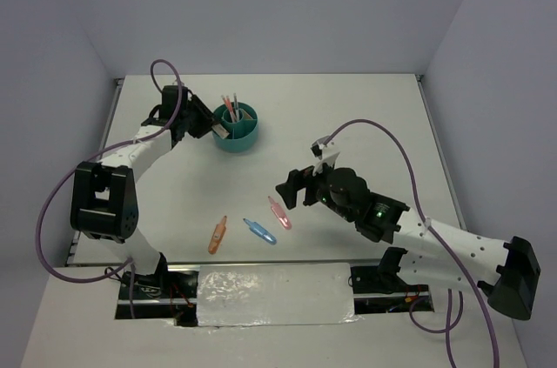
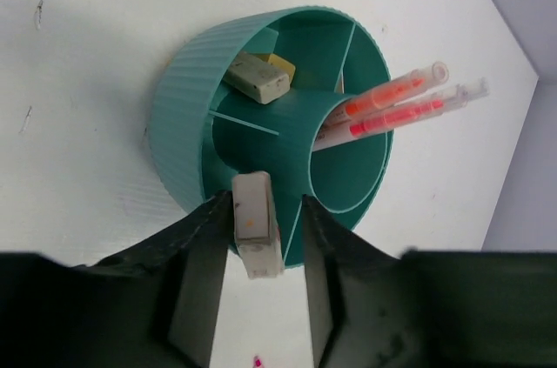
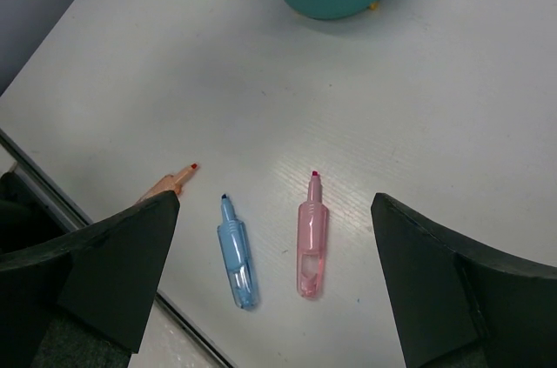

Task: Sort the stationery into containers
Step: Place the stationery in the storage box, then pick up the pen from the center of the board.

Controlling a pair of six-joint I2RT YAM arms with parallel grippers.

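Currently, the left gripper (image 2: pixel 265 207) hangs over the near rim of the teal cup (image 2: pixel 178 124), jaws partly parted around a white eraser block (image 2: pixel 255 222). The block lies against one finger, with a gap at the other. Salmon pens (image 2: pixel 392 100) stand in the central tube. The right gripper (image 3: pixel 274 204), jaws wide and empty, hovers above the pink marker (image 3: pixel 311 242) and blue marker (image 3: pixel 237 255) on the table (image 3: pixel 174 63).

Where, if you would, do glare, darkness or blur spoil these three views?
Top external: evenly lit, soft shadows, glare only on the shiny strip at the near edge. Right wrist: a bright sheen on the table by the pink marker; the right gripper looks dark. Left wrist: the left gripper is nearly black, the eraser and teal cup sharp.
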